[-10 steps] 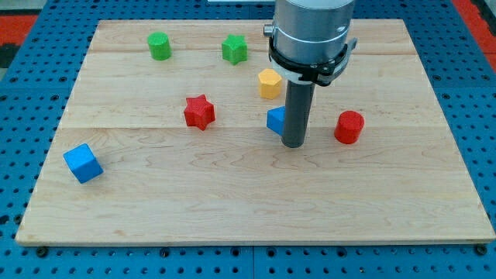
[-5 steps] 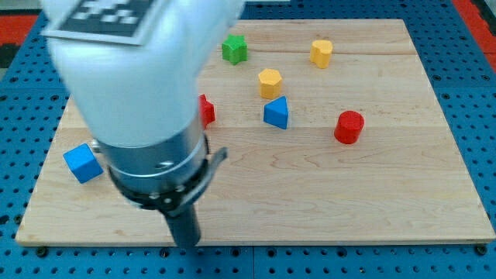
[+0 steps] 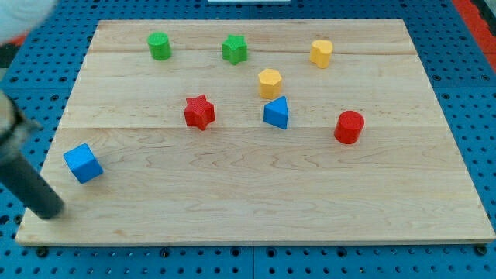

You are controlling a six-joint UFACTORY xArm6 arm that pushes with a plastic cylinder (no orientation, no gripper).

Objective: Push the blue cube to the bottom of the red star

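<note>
The blue cube point(image 3: 83, 163) lies near the board's left edge, low in the view. The red star point(image 3: 199, 111) lies up and to the right of it, left of the board's middle. My tip point(image 3: 51, 212) is at the board's bottom-left corner, just below and left of the blue cube, with a small gap between them. The rod slants up to the view's left edge.
A blue triangular block point(image 3: 277, 113), a yellow hexagon point(image 3: 269, 82), a yellow block point(image 3: 322, 53), a red cylinder point(image 3: 349, 127), a green star point(image 3: 234, 49) and a green cylinder point(image 3: 160, 46) lie on the wooden board point(image 3: 256, 194).
My tip has swung from beside the blue triangular block across the board's bottom to the bottom-left corner, close to the blue cube. Only the blue triangular block has moved, slightly.
</note>
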